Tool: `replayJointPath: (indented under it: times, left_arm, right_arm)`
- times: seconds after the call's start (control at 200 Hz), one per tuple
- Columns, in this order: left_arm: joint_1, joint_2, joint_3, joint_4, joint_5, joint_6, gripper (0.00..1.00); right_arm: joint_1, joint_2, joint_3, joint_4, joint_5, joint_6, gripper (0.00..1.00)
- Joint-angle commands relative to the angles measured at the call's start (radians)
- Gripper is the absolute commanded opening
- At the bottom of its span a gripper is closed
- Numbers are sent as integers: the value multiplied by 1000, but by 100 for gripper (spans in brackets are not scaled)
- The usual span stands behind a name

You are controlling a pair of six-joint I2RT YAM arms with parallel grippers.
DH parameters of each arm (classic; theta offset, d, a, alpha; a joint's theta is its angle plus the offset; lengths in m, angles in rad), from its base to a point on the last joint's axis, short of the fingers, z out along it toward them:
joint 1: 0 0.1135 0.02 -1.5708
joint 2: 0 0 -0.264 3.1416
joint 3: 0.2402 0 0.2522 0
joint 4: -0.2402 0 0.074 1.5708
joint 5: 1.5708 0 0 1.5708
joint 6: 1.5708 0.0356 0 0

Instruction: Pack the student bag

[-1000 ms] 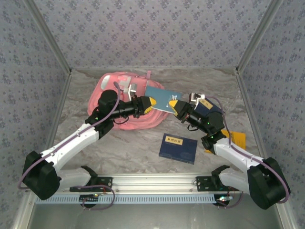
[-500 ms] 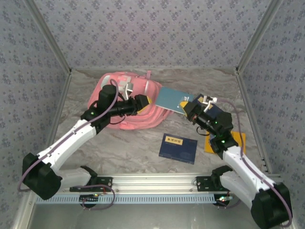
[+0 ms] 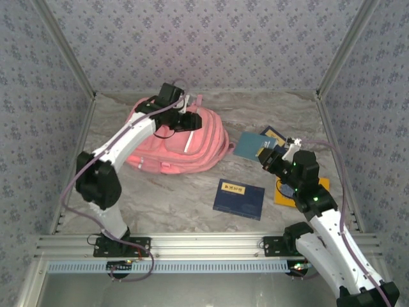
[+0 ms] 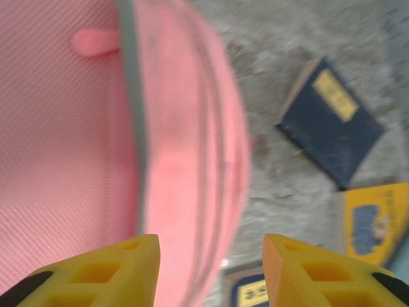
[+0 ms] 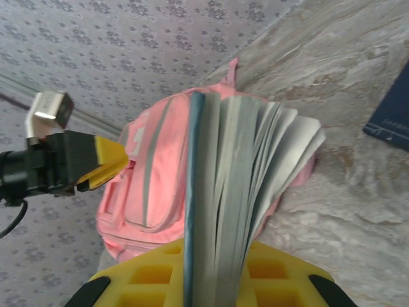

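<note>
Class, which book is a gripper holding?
The teal-covered book, clamped in the right gripper; the near navy book and yellow book lie flat on the table.

Blurred, edge-cropped student bag (image 4: 70, 128)

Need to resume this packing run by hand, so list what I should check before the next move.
1. Right jaws clamped on book: ok.
2. Book shut for insertion: not ok, pages fan out.
3. Left jaws holding bag open: not ok, they stand open above it, gripping nothing.
4. Bag mouth unzipped: cannot tell.
5. Navy book apart from both arms: ok, flat on table.
</note>
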Motion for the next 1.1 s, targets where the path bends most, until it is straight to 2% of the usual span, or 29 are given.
replayJointPath:
  times: [0.0, 0.225, 0.38, 0.48, 0.66, 0.884, 1.094]
  left_arm:
    - [13, 48, 61, -123, -28, 114, 45]
    - [13, 104, 56, -94, 26, 102, 39]
    - [14, 137, 65, -68, 77, 84, 22]
    - [12, 148, 66, -48, 110, 82, 17]
    - [3, 141, 68, -35, 112, 83, 18]
    - [-20, 100, 72, -53, 56, 103, 30]
    - [-44, 89, 90, -64, 39, 118, 30]
  right_arm:
    - [-4, -15, 55, -72, 35, -117, 0]
    - [-10, -11, 49, -82, 28, -142, 0]
    - [-21, 7, 34, -61, 16, -148, 0]
    - [-26, 24, 27, -54, 3, -145, 0]
    - [-32, 35, 3, -31, -12, -133, 0]
    - [-33, 40, -20, -14, -31, -118, 0]
    - [-35, 39, -42, 1, -43, -109, 0]
